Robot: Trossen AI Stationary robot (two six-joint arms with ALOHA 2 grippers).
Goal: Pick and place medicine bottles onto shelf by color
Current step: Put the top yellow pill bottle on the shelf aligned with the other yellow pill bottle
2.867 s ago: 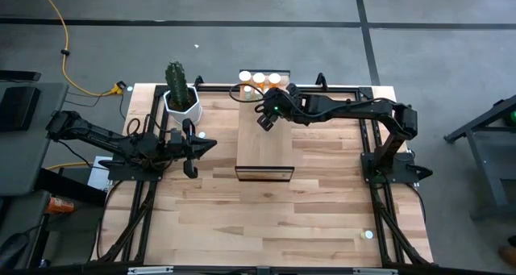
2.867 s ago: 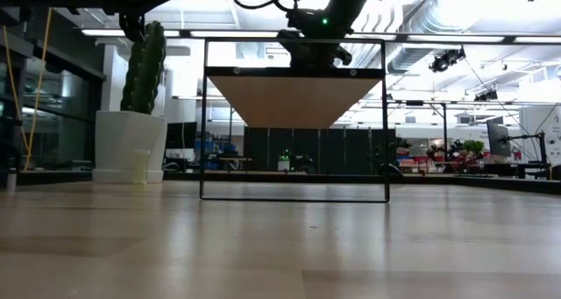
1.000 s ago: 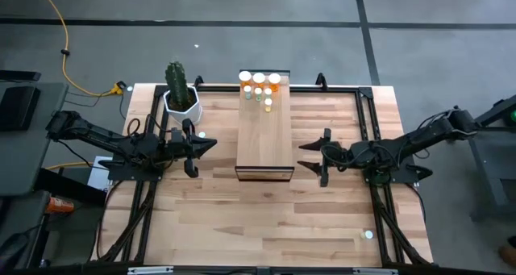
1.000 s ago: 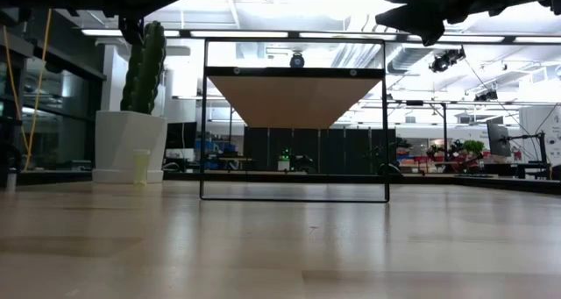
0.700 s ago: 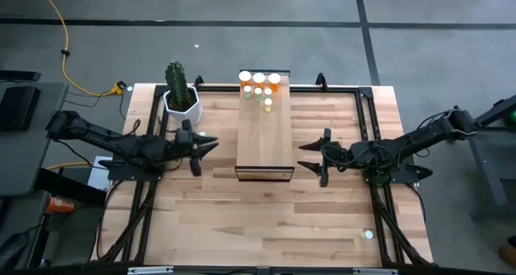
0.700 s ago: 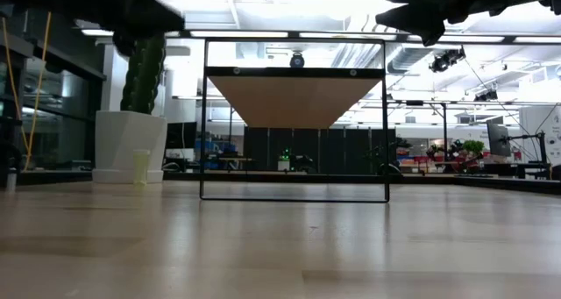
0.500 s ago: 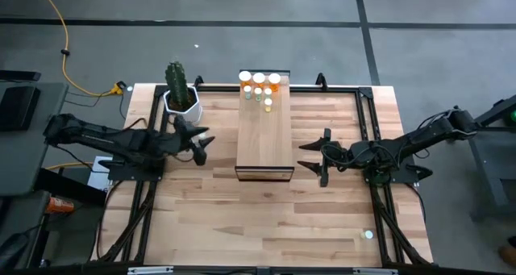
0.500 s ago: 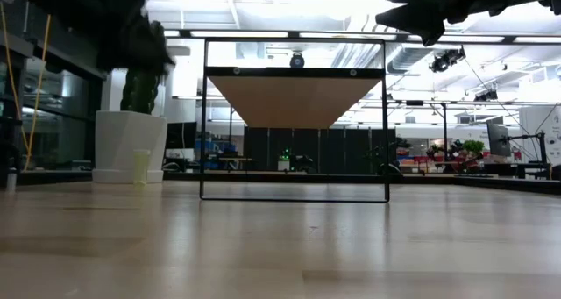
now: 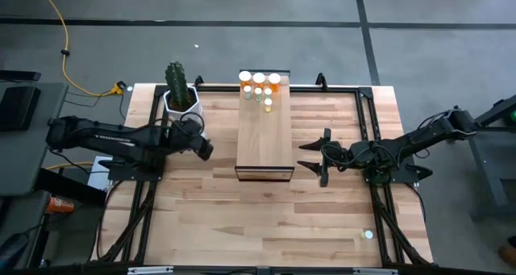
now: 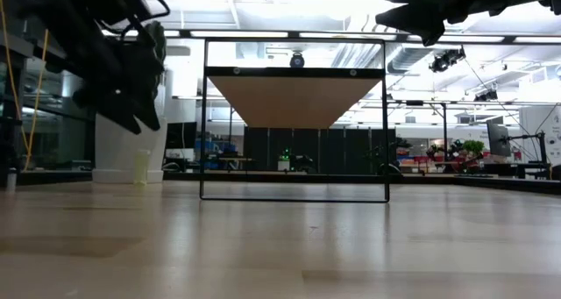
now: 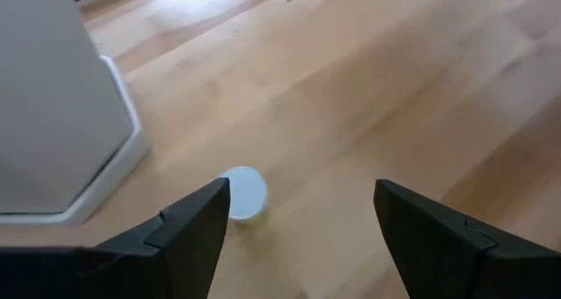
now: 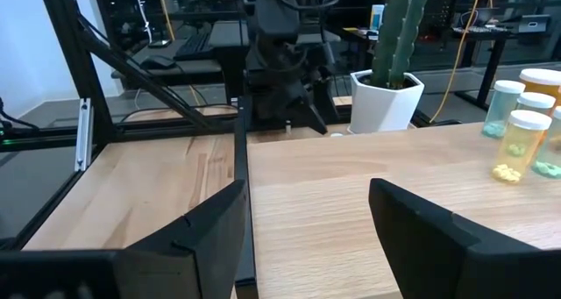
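Note:
One small pale medicine bottle with a white cap (image 11: 243, 194) stands upright on the tabletop right beside the white cactus pot (image 11: 53, 115). My left gripper (image 11: 302, 224) hovers open above it, tipped downward, with the bottle close to one finger and untouched. In the high view my left gripper (image 9: 203, 146) covers that bottle. Several orange and pale bottles (image 9: 260, 87) stand on the far end of the wooden shelf (image 9: 264, 138). My right gripper (image 9: 305, 156) waits open, level, just right of the shelf.
The cactus in its white pot (image 9: 179, 97) stands at the far left, close to my left gripper. The shelf's dark frame (image 10: 294, 124) rises at mid-table. Bare wooden tabletop (image 9: 266, 218) spreads across the near half.
My left gripper has swung from its level waiting spot toward the far edge and the cactus pot. It has tipped downward and come down in front of the cactus in the low view. My right arm has drawn back from over the shelf to its right side, and the bottles have kept still.

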